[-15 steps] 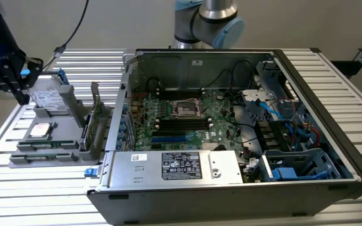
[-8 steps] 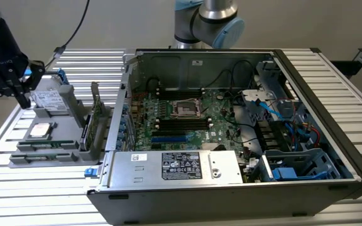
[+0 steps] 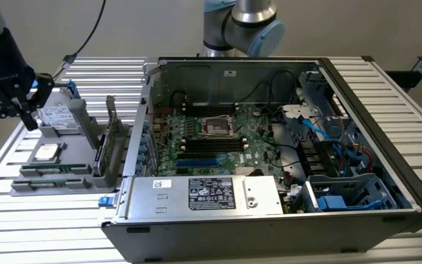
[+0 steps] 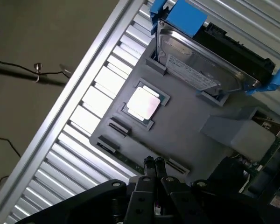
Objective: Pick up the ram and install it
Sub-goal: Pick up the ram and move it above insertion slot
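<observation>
The ram (image 3: 52, 169) is a thin green stick lying in a groove at the near edge of the grey parts tray (image 3: 79, 181), at the exterior view's left. In the wrist view the ram (image 4: 123, 157) runs along the tray's edge groove, right under my fingertips. My gripper (image 3: 22, 113) hangs above the tray's near part, by the ram. In the wrist view the gripper (image 4: 154, 162) has its two fingertips pressed together with nothing between them, a short way above the ram.
The tray also holds a processor chip (image 4: 142, 103), a hard drive in blue rails (image 4: 196, 60) and an upright expansion card (image 3: 110, 135). The open computer case (image 3: 372, 137) sits at the exterior view's right, showing the motherboard (image 3: 237, 129) with black memory slots (image 3: 211, 146).
</observation>
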Tool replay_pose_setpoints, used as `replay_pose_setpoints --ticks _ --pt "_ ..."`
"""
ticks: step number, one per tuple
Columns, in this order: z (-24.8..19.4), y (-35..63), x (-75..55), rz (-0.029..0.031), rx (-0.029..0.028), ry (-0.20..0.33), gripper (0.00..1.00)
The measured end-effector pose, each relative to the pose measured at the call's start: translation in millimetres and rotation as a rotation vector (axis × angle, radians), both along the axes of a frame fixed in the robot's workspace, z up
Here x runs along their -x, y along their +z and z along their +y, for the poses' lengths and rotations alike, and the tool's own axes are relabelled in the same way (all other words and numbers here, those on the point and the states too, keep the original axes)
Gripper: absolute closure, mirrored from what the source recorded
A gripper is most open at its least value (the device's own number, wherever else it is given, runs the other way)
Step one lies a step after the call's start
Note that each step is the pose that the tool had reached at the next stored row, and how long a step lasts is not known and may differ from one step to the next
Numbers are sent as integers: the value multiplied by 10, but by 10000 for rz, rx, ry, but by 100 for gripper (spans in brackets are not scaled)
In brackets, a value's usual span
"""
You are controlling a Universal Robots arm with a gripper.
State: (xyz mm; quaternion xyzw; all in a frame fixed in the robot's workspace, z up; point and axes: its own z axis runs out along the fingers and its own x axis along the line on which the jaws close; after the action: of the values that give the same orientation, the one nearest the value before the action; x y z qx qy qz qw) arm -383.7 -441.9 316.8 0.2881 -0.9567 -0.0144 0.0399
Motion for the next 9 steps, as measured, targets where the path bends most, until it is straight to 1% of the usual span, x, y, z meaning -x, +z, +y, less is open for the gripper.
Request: replay_pose_setpoints --ticks 9 --pt "0 -99 0 -11 -1 1630 90"
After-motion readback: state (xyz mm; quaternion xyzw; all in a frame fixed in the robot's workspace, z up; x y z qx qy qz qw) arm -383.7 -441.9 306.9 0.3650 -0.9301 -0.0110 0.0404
